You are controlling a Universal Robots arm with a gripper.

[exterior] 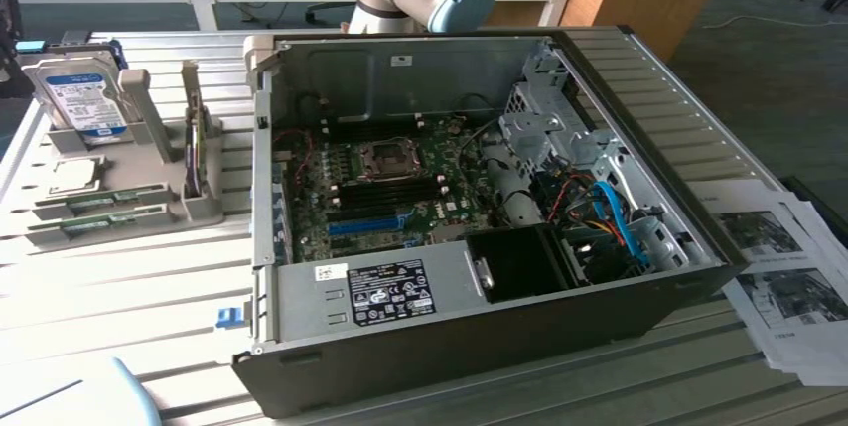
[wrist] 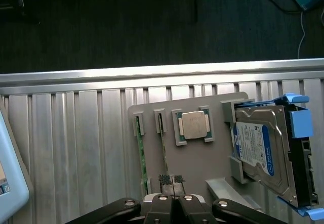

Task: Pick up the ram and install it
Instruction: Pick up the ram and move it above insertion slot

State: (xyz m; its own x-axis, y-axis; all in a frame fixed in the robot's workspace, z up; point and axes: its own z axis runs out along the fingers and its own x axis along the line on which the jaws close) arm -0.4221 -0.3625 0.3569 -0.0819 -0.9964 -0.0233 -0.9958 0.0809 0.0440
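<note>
- Checking the gripper (wrist: 171, 182) first: tips clenched together, nothing between them, hanging high over the grey holder (wrist: 212, 163).
- The ram (wrist: 163, 148) stands on edge in a holder slot, directly under the tips. A second stick (wrist: 142, 153) sits in the next slot, just beside it. Neither is lifted.
- My judgement on the pick: jaws must be parted before any descent. As they stand they would land on the board's top edge.
- Advise centring across the thin dimension, clamping mid-length, and pulling straight up so the slot ends don't bind. Clearance to the neighbour stick is tight, so keep the outer finger off it.
- CPU (wrist: 194, 125) lies flat in its recess beside the ram. Lid markings not readable.
- HDD (wrist: 255, 148) leans at the holder's far end. Blue-white label, text too small to read.
- Slatted table (wrist: 76, 148) carries all of it.
- PC case (exterior: 464, 347) lies open on its side, apart from the holder. Mobo (exterior: 384, 198) is exposed, w/ dark memory slots (exterior: 391, 188) near the socket.
- PSU label (exterior: 384, 285): black w/ white print plus a white sticker, illegible.
- Printed sheets (exterior: 781, 267) on the exterior view's right: text unreadable.
</note>
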